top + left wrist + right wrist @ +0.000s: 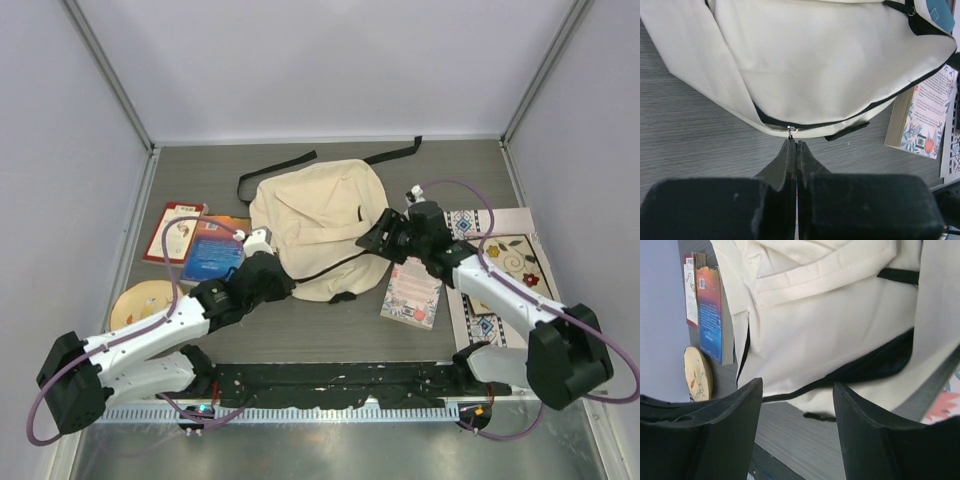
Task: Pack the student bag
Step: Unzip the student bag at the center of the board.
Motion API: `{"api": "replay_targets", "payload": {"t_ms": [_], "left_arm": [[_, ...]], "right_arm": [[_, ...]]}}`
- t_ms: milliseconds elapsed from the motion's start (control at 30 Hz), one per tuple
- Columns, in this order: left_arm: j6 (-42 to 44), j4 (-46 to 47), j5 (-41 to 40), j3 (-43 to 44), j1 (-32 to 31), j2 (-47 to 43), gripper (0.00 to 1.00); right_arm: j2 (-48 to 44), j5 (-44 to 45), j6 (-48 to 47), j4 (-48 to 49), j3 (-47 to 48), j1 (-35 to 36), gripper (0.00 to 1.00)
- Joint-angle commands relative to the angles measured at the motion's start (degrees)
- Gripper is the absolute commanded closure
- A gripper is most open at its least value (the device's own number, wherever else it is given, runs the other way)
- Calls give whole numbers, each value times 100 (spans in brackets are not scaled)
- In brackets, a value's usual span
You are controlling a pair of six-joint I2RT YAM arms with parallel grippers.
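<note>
No legible text: print on the pink book and blue book too blurred.

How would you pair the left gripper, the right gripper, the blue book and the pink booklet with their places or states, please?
Things:
1. left gripper
2. right gripper
3. blue book
4. pink booklet

Places or states:
A. lying right of the backpack in the top view
B. jaws open, nothing between them
C. lying left of the backpack in the top view
D. shut, tips at the zipper pull

Pairs: 1-D, 2-B, 3-C, 4-A
</note>
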Motion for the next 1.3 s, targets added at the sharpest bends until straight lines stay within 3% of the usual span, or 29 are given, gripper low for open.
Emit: {"api": "replay_targets", "payload": {"t_ms": [0, 267, 567, 867, 1267], "left_arm": [[26, 547, 228, 112, 10, 222, 100], [140, 635, 281, 270, 10, 328, 100], [114, 609, 317, 183, 10, 144, 100], [140, 547, 255, 112, 10, -41, 100], [219, 530, 246, 147, 10, 20, 100]], "right_arm": [[-858, 295, 288, -320, -318, -14, 36], [-2036, -65, 2255, 223, -1477, 284, 34], [-1036, 1200, 3970, 1768, -1567, 1989, 34], [45, 1895, 4718, 2517, -1401, 2324, 34], [265, 2475, 4595, 2150, -917, 2438, 34]]}}
